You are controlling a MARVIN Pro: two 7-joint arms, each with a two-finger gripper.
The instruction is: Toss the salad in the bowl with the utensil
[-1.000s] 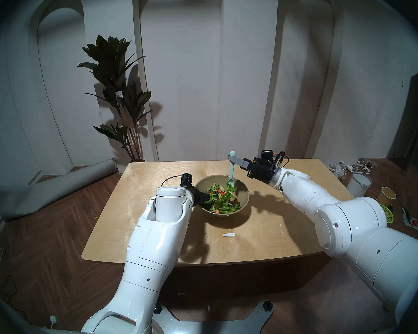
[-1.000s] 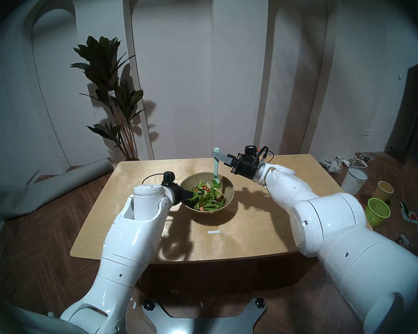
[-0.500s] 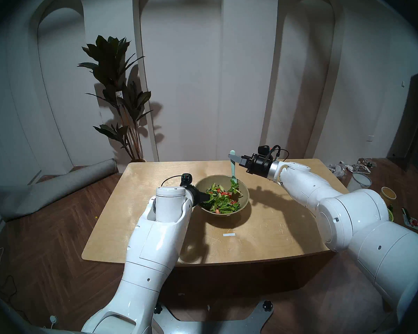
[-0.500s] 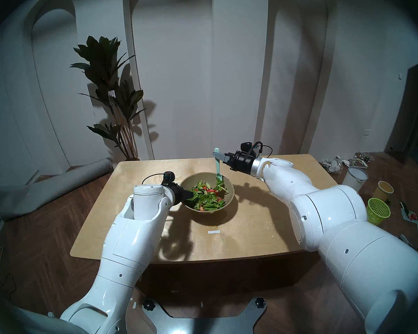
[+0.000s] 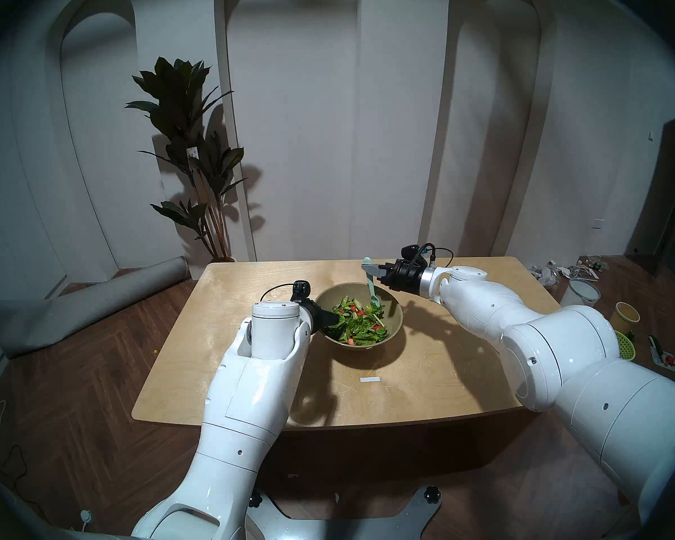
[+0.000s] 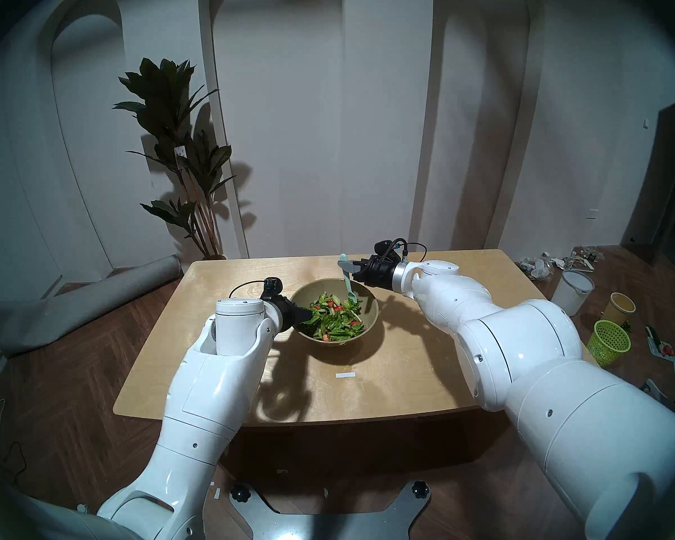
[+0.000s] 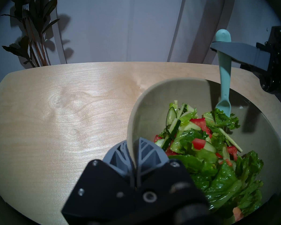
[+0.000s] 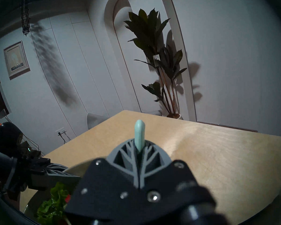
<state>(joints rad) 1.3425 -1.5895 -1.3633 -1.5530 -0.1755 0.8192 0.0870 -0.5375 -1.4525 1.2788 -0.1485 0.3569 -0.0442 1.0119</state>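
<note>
At the bowl's [image 5: 358, 313] two o'clock rim, my right gripper [image 5: 368, 269] pinches the fork [image 5: 371, 290]; I'd sweep shallowly through the salad [image 5: 361, 323] while my left gripper [image 7: 134, 152] clamps the nine o'clock rim.

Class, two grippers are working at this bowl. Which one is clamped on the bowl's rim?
The left gripper: its fingers pinch the rim of the bowl. The right gripper instead holds the mint-green fork above the salad.
</note>
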